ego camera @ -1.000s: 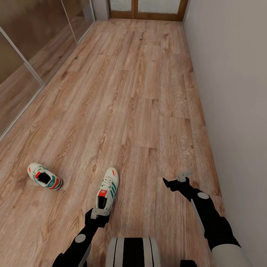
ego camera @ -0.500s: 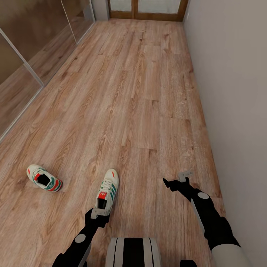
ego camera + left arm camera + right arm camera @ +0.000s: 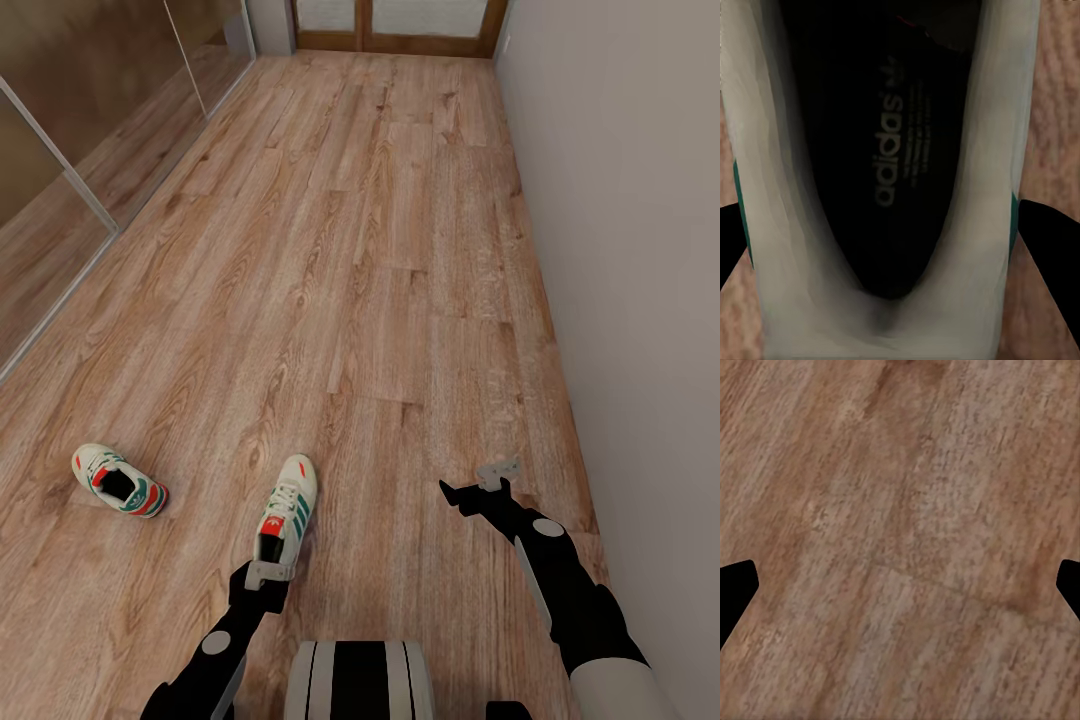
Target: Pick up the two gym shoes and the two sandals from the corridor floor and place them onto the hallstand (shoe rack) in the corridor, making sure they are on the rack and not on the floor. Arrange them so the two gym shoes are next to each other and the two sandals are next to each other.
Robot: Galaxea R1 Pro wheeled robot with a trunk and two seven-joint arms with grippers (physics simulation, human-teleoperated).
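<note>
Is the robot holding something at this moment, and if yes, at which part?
Yes, a shoe is held by its heel. The left gripper is closed, its fingers either side of the heel of the nearer off-white, green-striped gym shoe. The right gripper is open over bare wooden floor.

Glass sliding panels (image 3: 60, 150) along one side; wooden door (image 3: 395, 25) at far end; plain wall (image 3: 630, 250) opposite.

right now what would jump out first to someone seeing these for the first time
Two off-white sneakers with green stripes lie apart on the wood floor: one sneaker points up the corridor just ahead of the left gripper, the other sneaker sits off to its left. In the left wrist view that gripper's fingers straddle the near shoe's heel, its dark insole facing the camera. The right gripper hangs open over bare planks near the wall.
</note>
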